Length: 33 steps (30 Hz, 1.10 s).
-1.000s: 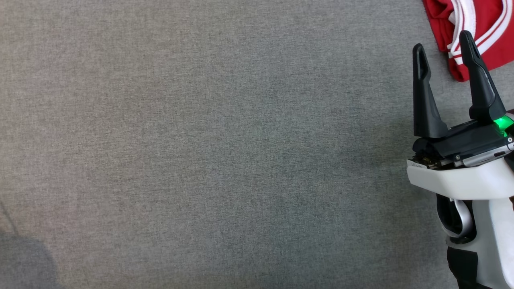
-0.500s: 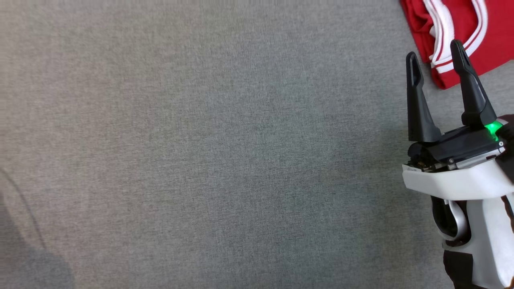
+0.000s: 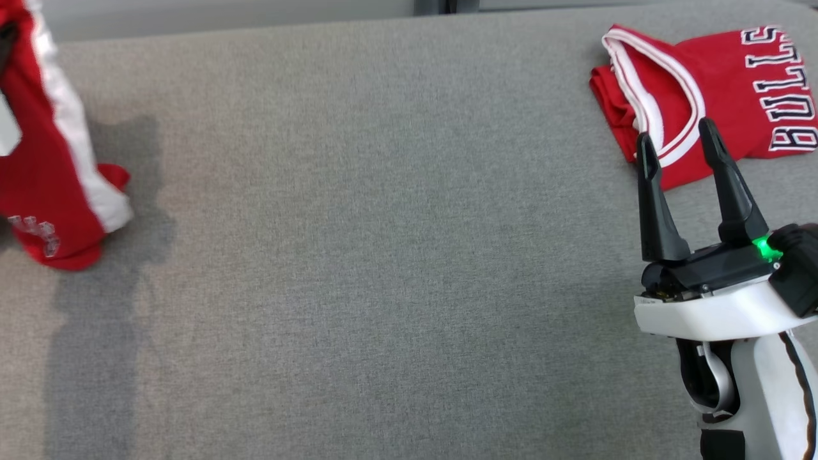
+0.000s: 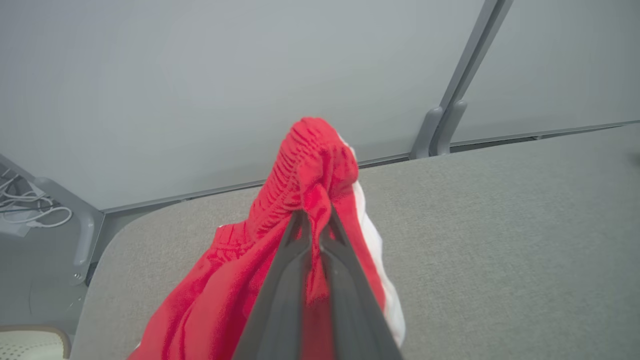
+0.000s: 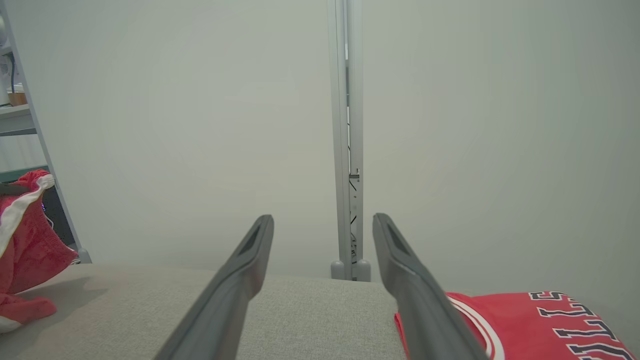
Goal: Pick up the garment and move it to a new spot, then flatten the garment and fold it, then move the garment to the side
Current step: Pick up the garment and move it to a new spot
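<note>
Pinching red shorts in the clamped left gripper, hanging over the table, probably to free space. Leaving the garment folded at far right, just beyond the right gripper, spread and empty.

A mottled grey woven bench. The jersey is red with white-and-red striped trim and black, white-edged letters. The shorts are red with a white side stripe. The right end effector is black on a white body, with a green light.
</note>
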### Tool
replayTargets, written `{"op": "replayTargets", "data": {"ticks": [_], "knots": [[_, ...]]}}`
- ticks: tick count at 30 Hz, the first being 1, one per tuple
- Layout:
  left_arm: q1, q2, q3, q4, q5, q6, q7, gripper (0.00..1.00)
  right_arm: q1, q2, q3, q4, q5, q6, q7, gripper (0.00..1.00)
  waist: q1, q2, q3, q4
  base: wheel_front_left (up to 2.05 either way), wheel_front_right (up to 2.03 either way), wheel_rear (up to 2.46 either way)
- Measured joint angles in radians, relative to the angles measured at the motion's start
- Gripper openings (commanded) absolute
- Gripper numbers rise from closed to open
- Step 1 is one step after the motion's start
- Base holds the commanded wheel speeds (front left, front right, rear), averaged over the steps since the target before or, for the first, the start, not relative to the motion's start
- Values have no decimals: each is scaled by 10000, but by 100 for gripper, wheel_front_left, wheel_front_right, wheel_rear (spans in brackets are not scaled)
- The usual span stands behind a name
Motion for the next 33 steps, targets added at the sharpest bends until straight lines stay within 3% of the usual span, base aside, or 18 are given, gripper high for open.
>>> {"op": "replayTargets", "data": {"ticks": [7,13,22,28,33], "knots": [[6,-502,-832,-1770,-10,2,138,0,335,75,-125,140,132,0,0,100,0,0,-902,-194,0,0,0],[183,-1329,-1030,-3055,-46,351,82,0,506,100,-322,142,176,0,0,100,0,0,-1311,-510,0,0,0],[788,-2769,-180,-4874,-1273,1158,-1003,0,790,105,-738,54,180,0,0,100,0,0,-1509,-788,0,0,0],[2279,-2792,52,-5231,-1580,1576,-1684,0,871,52,-830,125,176,0,0,100,0,0,-1484,-616,0,0,0],[4010,-2449,454,-4552,-1753,1630,-2830,0,904,-35,-853,213,167,0,0,100,0,0,-1422,-428,0,0,0]]}}
